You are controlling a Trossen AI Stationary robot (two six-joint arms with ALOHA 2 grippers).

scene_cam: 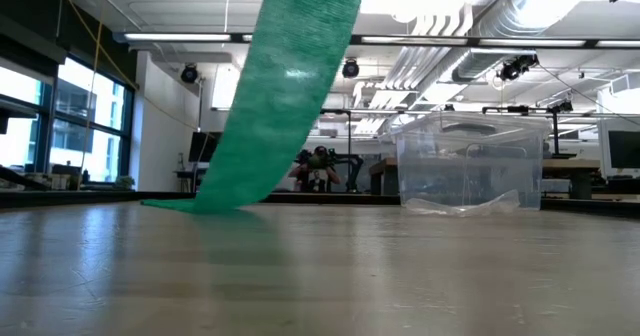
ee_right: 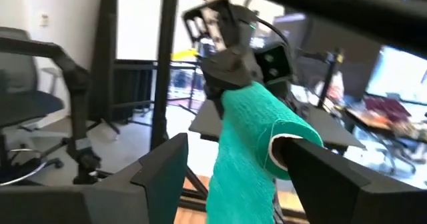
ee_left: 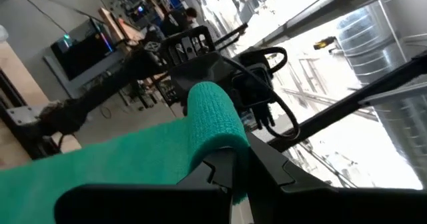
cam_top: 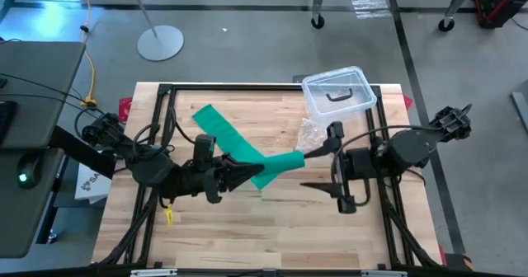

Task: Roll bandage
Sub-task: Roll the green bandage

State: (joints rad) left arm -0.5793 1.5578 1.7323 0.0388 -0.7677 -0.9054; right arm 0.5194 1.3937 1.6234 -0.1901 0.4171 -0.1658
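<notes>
Left fingers (cam_top: 244,172) pinching bandage (cam_top: 216,127); plastic box (cam_top: 338,91) nearby.

Robotics lab: exposed ceiling ducts (scene_cam: 520,6), strip lights, monitors (ee_left: 80,47), other arm rigs.

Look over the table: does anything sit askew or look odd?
The bandage lies diagonally, one end on the table, the other lifted between the left gripper and the right gripper. Nothing seems spilled or damaged.
</notes>
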